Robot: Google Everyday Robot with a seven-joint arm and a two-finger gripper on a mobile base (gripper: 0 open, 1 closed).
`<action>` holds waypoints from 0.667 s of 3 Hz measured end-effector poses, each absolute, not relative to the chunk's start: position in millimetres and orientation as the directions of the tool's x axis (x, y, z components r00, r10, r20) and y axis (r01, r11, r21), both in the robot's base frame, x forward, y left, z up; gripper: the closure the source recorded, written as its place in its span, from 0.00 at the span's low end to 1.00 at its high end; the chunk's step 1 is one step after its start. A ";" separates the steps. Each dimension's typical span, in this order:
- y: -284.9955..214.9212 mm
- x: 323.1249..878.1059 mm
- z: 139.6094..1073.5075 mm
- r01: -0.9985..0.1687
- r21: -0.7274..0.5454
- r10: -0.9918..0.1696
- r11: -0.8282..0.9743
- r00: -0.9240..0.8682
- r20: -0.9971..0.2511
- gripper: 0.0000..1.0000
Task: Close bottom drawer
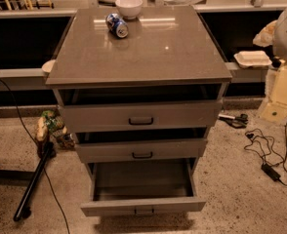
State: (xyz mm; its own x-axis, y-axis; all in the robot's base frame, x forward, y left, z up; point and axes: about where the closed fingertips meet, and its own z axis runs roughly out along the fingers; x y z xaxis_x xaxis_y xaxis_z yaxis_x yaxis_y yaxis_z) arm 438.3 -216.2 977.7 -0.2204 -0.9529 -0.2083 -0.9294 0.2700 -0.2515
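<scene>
- Nearest the camera, the bottom drawer (143,206) is standing pulled far out at the cabinet's (143,57) foot, its front running left to right.
- The gripper is showing at the right edge, fully open and pointing a little off straight down.
- A can (117,25) and a bowl (129,6) are resting on top, and a cable (265,150) is lying to the right, not blocking the drawer.

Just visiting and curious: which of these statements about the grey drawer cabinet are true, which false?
The grey bottom drawer with the small dark pull is pulled far out. True.
The blue-and-white can stands upright. False: it lies on its side.
The white bowl sits on the grey cabinet top, near its back edge. True.
The bottom drawer holds tools. False: it looks empty.
The gripper grasps the pull. False: the gripper is open and away from it.
</scene>
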 end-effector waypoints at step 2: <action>-211.3 437.1 952.9 -0.944 -0.206 -0.957 0.258 -0.219 -0.192 0.00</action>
State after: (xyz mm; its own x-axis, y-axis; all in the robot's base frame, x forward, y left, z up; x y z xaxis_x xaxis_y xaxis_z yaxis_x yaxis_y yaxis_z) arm 437.1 -211.3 952.9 -0.2193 -0.9567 -0.1916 -0.9441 0.2576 -0.2056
